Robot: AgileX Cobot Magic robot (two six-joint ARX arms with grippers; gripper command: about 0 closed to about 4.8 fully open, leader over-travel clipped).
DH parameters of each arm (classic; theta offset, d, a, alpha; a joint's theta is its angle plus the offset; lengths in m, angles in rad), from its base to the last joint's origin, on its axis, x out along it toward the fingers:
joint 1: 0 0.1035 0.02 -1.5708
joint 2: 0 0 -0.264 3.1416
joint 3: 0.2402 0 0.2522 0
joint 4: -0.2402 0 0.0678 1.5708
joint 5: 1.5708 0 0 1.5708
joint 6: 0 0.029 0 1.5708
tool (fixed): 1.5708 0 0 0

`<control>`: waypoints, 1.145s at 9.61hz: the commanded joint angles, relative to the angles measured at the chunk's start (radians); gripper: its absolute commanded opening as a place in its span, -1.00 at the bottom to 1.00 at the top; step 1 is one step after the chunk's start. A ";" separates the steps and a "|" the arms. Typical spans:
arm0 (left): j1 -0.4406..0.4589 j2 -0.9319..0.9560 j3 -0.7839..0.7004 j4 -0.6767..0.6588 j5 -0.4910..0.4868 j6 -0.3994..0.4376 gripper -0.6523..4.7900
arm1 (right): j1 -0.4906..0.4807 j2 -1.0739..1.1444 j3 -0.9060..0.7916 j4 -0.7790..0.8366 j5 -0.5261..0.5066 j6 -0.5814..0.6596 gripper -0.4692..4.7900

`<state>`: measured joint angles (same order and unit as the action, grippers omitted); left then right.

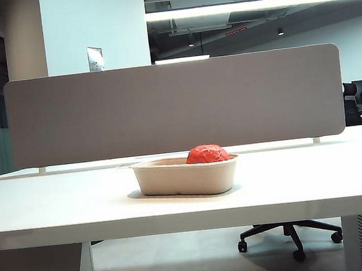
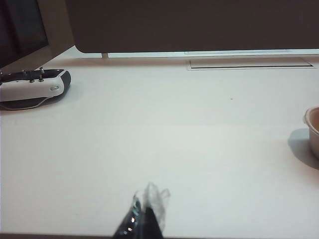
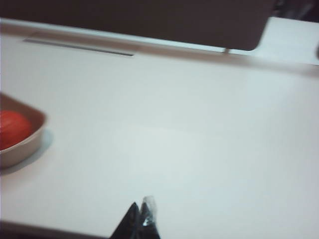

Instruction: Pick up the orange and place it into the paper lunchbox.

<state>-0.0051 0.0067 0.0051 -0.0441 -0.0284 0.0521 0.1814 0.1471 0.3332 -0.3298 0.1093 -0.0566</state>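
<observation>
My left gripper [image 2: 144,211]: fingertips drawn together into one dark wedge at the bottom centre of the left wrist view, nothing between them, over bare surface [image 2: 164,144].
My right gripper [image 3: 140,216]: tips likewise pinched tight and empty, bottom centre of the right wrist view; that view is smeared with blur. Neither gripper shows in the exterior view.
Paper lunchbox [image 1: 185,176]: sits on the surface at centre frame of the exterior view, upright. Thin moulded pulp; I judge it light, easily nudged or dented at the rim.
Orange [image 1: 207,153]: inside the lunchbox, toward its right end, top showing above the rim. Placement looks complete.
Orange, handling: wrinkled skin should give good friction; shape irregular, likely soft, so a gentle grasp across its widest middle would suit.
Hidden: lower half of the orange behind the box wall; whether it rests flat on the floor of the box, I cannot tell.
Cut off: the lunchbox is clipped at the frame edge in both wrist views.
Far left: white-and-black device [image 2: 32,87], identity unclear.
Background: grey divider panel [image 1: 175,107] blocks what lies behind the surface.
</observation>
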 commanded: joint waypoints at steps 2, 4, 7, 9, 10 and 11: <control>0.000 -0.003 -0.002 0.008 -0.001 0.000 -0.77 | -0.034 -0.132 -0.257 0.234 0.004 0.055 -0.82; 0.000 -0.003 -0.002 0.007 -0.002 0.000 -0.77 | -0.037 -0.143 -0.285 0.246 0.008 0.073 -0.82; 0.000 -0.003 -0.002 0.007 -0.001 0.000 -0.77 | -0.055 -0.145 -0.330 0.283 0.009 0.085 -0.82; 0.000 -0.003 -0.002 0.007 0.006 0.000 -0.77 | -0.113 -0.145 -0.330 0.282 0.008 0.087 -0.82; 0.000 -0.003 -0.002 0.007 0.006 0.000 -0.77 | -0.113 -0.145 -0.330 0.282 0.008 0.087 -0.82; 0.000 -0.003 -0.002 0.007 0.006 0.000 -0.77 | -0.113 -0.145 -0.330 0.282 0.008 0.087 -0.82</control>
<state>-0.0048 0.0067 0.0051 -0.0444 -0.0273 0.0521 0.0669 0.0029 0.0071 -0.0666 0.1143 0.0265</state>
